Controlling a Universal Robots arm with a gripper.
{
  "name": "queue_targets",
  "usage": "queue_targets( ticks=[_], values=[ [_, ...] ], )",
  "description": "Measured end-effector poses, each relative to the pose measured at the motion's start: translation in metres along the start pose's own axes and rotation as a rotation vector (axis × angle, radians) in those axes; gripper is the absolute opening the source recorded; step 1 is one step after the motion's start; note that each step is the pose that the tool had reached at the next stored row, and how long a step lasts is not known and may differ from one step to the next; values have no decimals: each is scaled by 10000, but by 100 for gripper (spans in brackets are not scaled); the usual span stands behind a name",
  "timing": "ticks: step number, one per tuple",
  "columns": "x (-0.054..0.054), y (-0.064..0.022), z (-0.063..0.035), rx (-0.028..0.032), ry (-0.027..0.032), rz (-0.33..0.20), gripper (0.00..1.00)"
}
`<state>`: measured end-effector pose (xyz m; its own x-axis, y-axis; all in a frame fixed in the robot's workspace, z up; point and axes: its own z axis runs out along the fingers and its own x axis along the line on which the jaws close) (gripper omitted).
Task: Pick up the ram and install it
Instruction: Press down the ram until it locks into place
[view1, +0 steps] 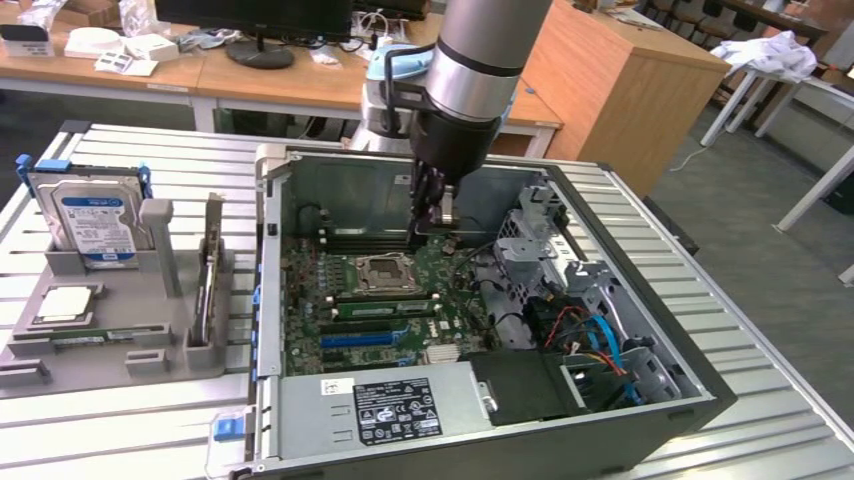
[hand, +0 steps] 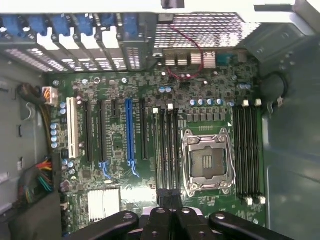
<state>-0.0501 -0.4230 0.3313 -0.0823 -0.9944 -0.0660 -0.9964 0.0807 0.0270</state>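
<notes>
My gripper (view1: 438, 230) hangs inside the open computer case, well above the motherboard (view1: 400, 330), with its fingers shut. In the wrist view the gripper (hand: 171, 205) sits over the near end of the black memory slots (hand: 167, 150) beside the CPU socket (hand: 207, 160), and nothing sticks out from between the fingers. A thin greenish strip that looks like the ram (view1: 76, 340) lies in the front groove of the grey tray at the exterior view's left. Another green strip (view1: 387, 305) runs along the memory slots; I cannot tell whether it is a stick.
The grey tray (view1: 147, 345) also holds an upright hard drive (view1: 94, 215), a CPU (view1: 64, 305) and an upright card (view1: 210, 290). The case holds a power supply (view1: 380, 410), a drive cage (view1: 547, 230) and cables (view1: 587, 340). A blue expansion slot (hand: 129, 130) crosses the board.
</notes>
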Motion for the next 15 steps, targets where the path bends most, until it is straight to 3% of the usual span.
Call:
queue_targets(
  ticks=[15],
  values=[
    [0,0,2,150,-61,2271,11]
  ],
)
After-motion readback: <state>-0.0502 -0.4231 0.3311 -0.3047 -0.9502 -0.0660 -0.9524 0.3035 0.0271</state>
